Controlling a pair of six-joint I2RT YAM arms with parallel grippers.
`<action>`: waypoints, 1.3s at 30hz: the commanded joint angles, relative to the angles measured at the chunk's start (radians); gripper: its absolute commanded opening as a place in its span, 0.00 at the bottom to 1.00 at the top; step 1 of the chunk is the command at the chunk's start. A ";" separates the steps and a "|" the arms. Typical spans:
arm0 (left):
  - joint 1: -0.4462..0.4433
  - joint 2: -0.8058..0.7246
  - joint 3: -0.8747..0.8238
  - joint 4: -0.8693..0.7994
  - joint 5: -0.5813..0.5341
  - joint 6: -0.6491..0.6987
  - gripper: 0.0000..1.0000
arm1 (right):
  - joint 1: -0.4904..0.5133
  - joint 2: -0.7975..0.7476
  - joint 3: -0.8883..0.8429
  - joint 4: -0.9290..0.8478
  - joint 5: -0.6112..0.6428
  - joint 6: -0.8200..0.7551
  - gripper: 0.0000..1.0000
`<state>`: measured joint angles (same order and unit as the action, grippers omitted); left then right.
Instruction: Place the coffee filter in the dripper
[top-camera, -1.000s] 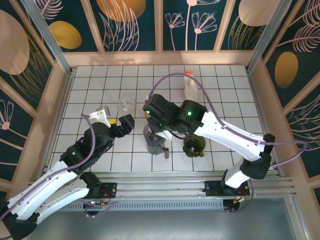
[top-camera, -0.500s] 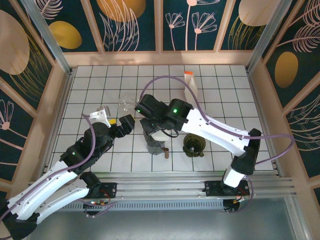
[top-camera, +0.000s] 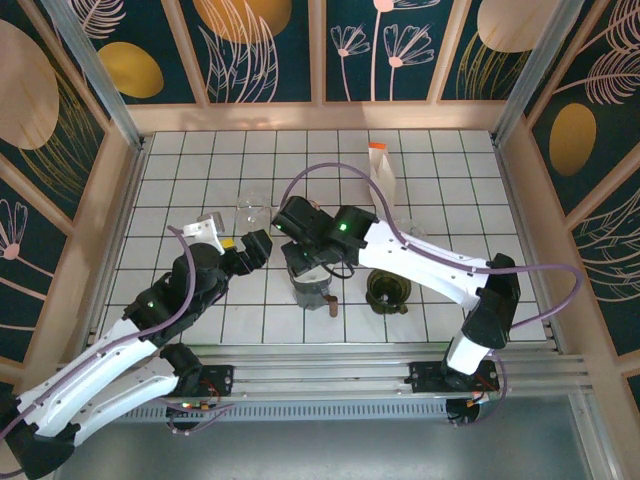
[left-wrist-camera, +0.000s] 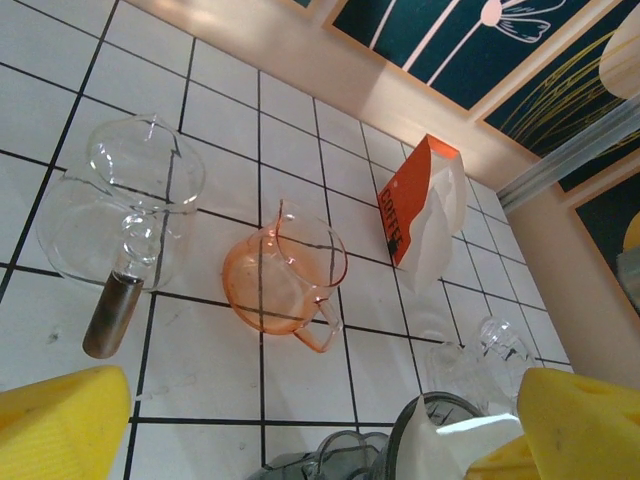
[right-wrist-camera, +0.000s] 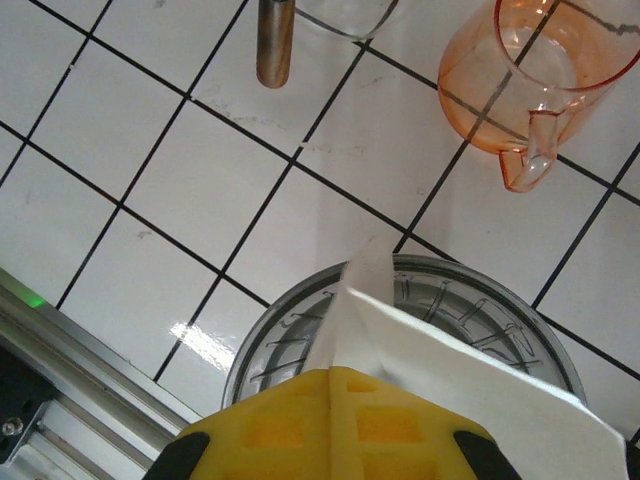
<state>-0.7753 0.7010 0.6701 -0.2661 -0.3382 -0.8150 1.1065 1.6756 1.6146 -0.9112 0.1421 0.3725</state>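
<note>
Coffee filter (right-wrist-camera: 450, 370) is pinched in the right fingers (right-wrist-camera: 300, 425), which are shut tight on its near edge. The paper is folded flat and fans away from the pads, its crease pointing to the far rim. Dripper (right-wrist-camera: 285, 335) sits directly below, ribbed mouth up. The sheet's leading corner hangs over the bowl and looks unseated, so the move is probably straight down, then release. The right arm is the nearer one. Left fingers (left-wrist-camera: 60, 425) are spread wide and hold nothing, just beside the dripper on its left. Bench (right-wrist-camera: 150, 160) is flat white tile. Orange pitcher (right-wrist-camera: 530, 70) and glass server (left-wrist-camera: 120, 200) stand near beyond, coffee bag (left-wrist-camera: 420, 215) further back. Dark round vessel (top-camera: 388, 290) is just right of the dripper, so the room is tight.
</note>
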 joint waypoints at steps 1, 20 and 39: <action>-0.003 0.008 0.018 0.008 0.013 0.001 0.99 | -0.005 -0.047 -0.036 0.051 -0.013 0.003 0.00; -0.004 0.036 0.031 0.001 0.047 -0.022 0.99 | -0.010 -0.278 -0.172 0.226 0.076 0.045 0.55; -0.004 0.190 0.055 -0.016 0.430 0.079 0.87 | -0.180 -0.548 -0.598 0.492 -0.074 0.079 0.70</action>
<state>-0.7757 0.8856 0.7017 -0.2665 0.0372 -0.7559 0.9363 1.1290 1.0492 -0.4908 0.1265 0.4480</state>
